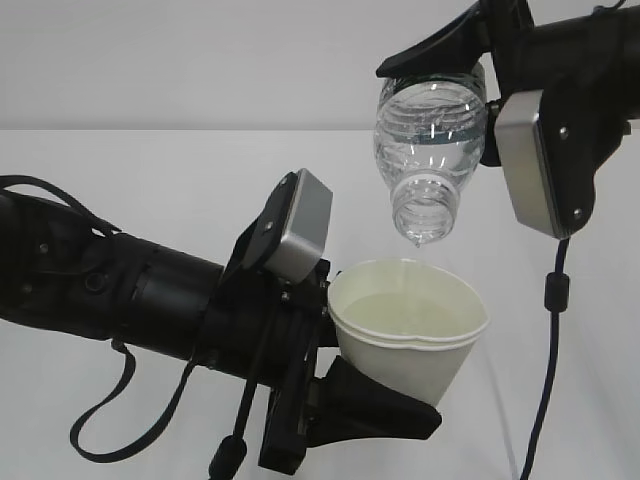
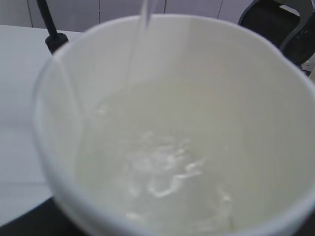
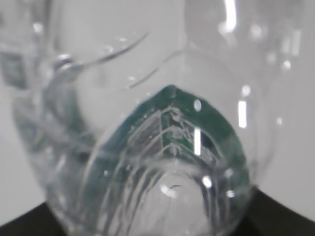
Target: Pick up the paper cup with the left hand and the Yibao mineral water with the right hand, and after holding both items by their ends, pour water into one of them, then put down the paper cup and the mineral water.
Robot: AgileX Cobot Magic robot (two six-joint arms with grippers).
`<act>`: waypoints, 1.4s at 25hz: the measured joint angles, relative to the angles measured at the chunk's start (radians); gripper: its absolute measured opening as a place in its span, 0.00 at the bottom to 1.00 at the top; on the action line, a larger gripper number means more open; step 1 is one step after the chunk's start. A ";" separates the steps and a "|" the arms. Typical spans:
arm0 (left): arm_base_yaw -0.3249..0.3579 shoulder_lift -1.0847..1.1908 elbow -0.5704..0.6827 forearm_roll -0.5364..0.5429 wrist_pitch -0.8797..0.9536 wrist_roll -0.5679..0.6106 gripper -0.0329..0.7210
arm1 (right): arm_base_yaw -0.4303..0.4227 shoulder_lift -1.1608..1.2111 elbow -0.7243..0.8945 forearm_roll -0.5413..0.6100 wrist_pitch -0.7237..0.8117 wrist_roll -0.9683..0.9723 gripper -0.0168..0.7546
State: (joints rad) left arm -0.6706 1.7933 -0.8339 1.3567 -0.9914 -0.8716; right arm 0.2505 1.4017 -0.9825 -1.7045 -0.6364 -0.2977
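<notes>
The small white paper cup [image 1: 408,330] with the rolled rim sits low in the middle of the scene, up in the air above the white surface [image 1: 150,180]. It leans a little, and there is water inside it. In the left wrist view the water in the cup [image 2: 167,147] looks bumpy and shiny, and a thin stream of water [image 2: 140,34] comes down by the far wall of the cup.

The left black gripper [image 1: 350,375] is grasping the cup from the left side. One jaw goes under the cup, and the other is hidden behind it. A grey metal plate [image 1: 300,225] sits on top of this arm.

Right above the cup hangs the small clear plastic bottle [image 1: 432,145] with ribs and a dark green label. It is tipped so its open mouth points down at the cup. The mouth is just above the cup's rim, not touching it. Some water is inside the bottle.

The right black gripper [image 1: 470,75] is grasping the bottle near its bottom end, at the top right. In the right wrist view the bottle [image 3: 157,162] fills the picture, and the green label [image 3: 187,128] shows through the clear plastic.

A black cable [image 1: 545,350] hangs down on the right.
</notes>
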 joint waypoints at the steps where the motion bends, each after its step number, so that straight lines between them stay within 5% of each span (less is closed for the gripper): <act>1: 0.000 0.000 0.000 0.000 0.000 0.000 0.62 | 0.000 0.000 0.000 0.000 0.000 0.000 0.56; 35: 0.000 0.000 0.000 -0.002 0.000 0.000 0.62 | 0.000 0.000 0.000 0.000 0.000 -0.024 0.56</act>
State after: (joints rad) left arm -0.6706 1.7933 -0.8339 1.3546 -0.9914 -0.8716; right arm 0.2505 1.4017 -0.9825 -1.7045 -0.6364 -0.3217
